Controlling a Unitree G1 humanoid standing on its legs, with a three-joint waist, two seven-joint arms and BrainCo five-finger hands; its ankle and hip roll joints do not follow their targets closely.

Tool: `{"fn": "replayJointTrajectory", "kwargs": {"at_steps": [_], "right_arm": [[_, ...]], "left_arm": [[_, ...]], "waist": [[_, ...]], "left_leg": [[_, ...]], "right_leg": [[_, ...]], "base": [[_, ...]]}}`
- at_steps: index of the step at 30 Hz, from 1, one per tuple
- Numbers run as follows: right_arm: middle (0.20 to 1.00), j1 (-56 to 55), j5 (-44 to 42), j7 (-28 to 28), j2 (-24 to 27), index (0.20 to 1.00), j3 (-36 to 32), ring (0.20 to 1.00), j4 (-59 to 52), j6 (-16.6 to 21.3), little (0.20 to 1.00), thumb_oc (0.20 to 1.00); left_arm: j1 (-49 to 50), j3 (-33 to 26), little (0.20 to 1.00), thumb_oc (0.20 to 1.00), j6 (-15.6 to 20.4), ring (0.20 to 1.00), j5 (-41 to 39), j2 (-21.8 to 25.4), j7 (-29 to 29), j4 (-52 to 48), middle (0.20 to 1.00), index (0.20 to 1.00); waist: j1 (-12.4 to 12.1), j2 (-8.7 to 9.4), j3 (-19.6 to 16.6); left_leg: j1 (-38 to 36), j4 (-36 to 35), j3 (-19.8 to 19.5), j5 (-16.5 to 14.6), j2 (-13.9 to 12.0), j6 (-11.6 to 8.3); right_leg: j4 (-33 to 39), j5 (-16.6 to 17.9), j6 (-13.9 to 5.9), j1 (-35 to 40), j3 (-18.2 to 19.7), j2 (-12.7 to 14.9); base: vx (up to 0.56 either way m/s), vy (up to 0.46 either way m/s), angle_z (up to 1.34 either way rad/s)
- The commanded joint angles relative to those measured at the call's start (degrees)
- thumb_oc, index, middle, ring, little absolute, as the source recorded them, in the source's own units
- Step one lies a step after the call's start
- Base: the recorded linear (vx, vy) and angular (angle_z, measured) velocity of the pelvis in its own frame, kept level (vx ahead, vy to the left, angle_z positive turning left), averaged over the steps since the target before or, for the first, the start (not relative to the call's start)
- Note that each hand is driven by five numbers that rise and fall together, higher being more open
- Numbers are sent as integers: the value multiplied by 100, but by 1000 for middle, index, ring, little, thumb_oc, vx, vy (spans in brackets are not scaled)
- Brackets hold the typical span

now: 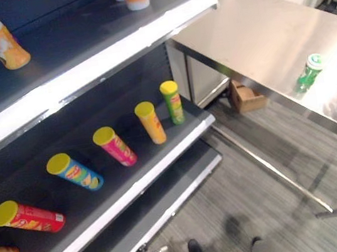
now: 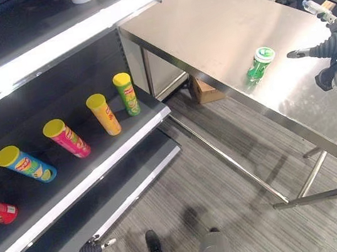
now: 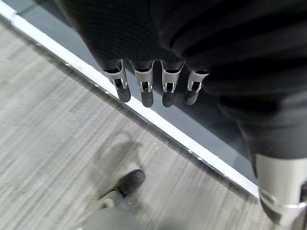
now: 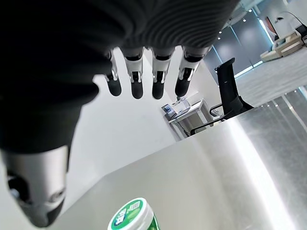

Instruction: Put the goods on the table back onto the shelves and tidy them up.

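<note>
Near table edge [image 2: 227, 95], green can [image 2: 259, 64], right robot hand [image 2: 324, 45] beside, seemingly apart

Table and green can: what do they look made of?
Table: looks like brushed stainless steel; silver, dull sheen, soft reflection of the can. Green can: glossy printed body, probably plastic or coated card, with a pale lid that looks plastic; the pictures don't settle which.

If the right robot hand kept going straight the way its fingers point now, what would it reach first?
Most likely nothing on the steel table: the right robot hand points nearly level, above the green can, with fingers open, though depth is uncertain.
</note>
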State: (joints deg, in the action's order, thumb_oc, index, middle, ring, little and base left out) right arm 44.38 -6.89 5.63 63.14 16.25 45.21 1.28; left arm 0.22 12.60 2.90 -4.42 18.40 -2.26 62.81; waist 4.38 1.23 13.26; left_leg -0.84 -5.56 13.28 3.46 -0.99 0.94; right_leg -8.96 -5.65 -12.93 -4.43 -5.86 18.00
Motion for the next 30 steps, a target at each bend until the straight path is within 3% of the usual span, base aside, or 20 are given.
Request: {"fn": "replayJointTrajectory", "kwargs": {"at_steps": [1, 4, 9, 10, 25, 30], "right_arm": [[1000, 313, -246, 1, 271, 1000, 94, 1000, 133, 25, 1000, 1000], [1000, -101, -335, -90, 270, 1000, -172, 1000, 2, 10, 1000, 1000], [1000, -389, -489, -205, 337, 1000, -291, 1000, 48, 58, 1000, 1000], [1000, -3180, 102, 536, -350, 1000, -2542, 1000, -397, -30, 1000, 1000], [1000, -3012, 172, 535, -228, 1000, -2467, 1000, -716, 135, 1000, 1000], [1000, -2641, 90, 476, -299, 1000, -2119, 1000, -508, 168, 1000, 1000]], "left_arm": [[81, -63, 1000, 1000, 1, 1000, -145, 180, -78, 0, 1000, 1000], [133, -127, 1000, 1000, 2, 1000, -175, 132, -83, 30, 1000, 1000], [236, -26, 1000, 1000, -38, 1000, -146, -38, -2, 64, 1000, 1000], [-100, -151, 1000, 1000, -239, 1000, 363, 356, -162, -239, 1000, 1000], [127, -166, 1000, 1000, -260, 1000, 621, 185, -169, 87, 1000, 1000], [107, -140, 1000, 1000, -249, 1000, 644, 216, -188, 152, 1000, 1000]], "waist": [[-143, 184, -137], [-194, 347, -219], [-220, 210, -364], [-61, 444, -701], [-84, 388, -708], [-158, 411, -736]], "left_leg": [[-79, 420, -357, -565, -412, -682], [8, 645, -433, -587, -525, -824], [171, 777, -668, -453, -875, -1060], [-367, 328, 126, -579, -1063, -939], [-475, 359, 206, -558, -1210, -996], [-551, 283, 258, -547, -1185, -997]], "right_leg": [[544, 798, -48, -211, 61, -132], [662, 776, -59, -24, 144, -199], [914, 540, 134, 473, -323, -465], [1302, 526, 175, 887, -893, -719], [1285, 395, 275, 1075, -1031, -823], [1262, 415, 258, 1101, -1050, -776]], "base": [[59, -201, 13], [55, -233, 30], [59, -259, 68], [13, -51, 43], [18, -18, 2], [7, 2, -2]]}}
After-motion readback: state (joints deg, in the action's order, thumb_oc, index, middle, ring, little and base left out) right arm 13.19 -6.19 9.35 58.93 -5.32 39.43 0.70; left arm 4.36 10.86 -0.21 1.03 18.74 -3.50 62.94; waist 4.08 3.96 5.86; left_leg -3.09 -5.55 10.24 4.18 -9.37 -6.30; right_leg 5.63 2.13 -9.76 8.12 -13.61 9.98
